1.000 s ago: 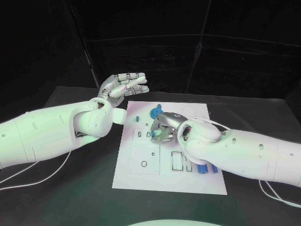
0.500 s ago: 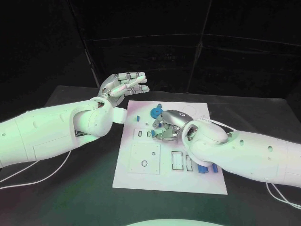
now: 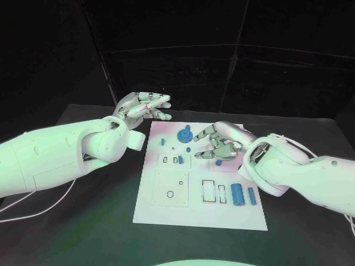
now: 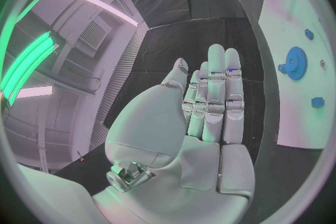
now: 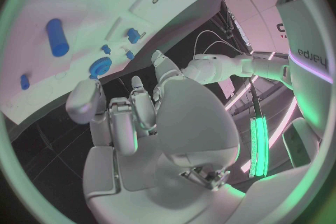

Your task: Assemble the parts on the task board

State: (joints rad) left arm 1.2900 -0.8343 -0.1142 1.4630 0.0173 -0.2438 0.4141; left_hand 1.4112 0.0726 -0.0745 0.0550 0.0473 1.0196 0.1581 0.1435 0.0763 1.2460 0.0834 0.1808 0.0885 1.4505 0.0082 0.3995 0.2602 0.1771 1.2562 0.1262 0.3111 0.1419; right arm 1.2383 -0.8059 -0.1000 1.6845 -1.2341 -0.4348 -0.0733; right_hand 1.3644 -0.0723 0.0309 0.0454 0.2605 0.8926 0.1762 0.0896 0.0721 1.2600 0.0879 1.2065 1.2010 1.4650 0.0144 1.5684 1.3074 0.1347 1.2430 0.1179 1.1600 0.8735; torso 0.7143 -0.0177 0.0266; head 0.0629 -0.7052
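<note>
While the right hand (image 3: 217, 141) hovers over the middle of the white task board (image 3: 170, 213), its fingers are curled loosely inward and, as far as the head view and the right wrist view (image 5: 133, 117) show, close on nothing; whether a small part is hidden under the fingertips cannot be told. Its position above the board's upper half suggests it is working among the small pieces there. Just beside it stands a blue gear (image 3: 184, 133), mounted near the board's far edge, with small blue pegs (image 3: 179, 159) seated in slots nearer the centre and a small blue piece (image 3: 219, 162) lying at the fingertips. Two blue cylinders, a longer one (image 3: 237, 194) and a shorter one (image 3: 251, 195), lie toward the board's near right side beside empty rectangular recesses (image 3: 208, 190), probably kept there as stock awaiting insertion. The left hand (image 3: 144, 105) is raised off the board's far left corner, above the black worktop (image 3: 81, 233), fingers apart and holding nothing; in the left wrist view (image 4: 210, 106) the fingers extend almost straight. This parked pose likely keeps the left arm clear of the right arm's working space. Assembly appears partly complete, since several recesses are unfilled.
</note>
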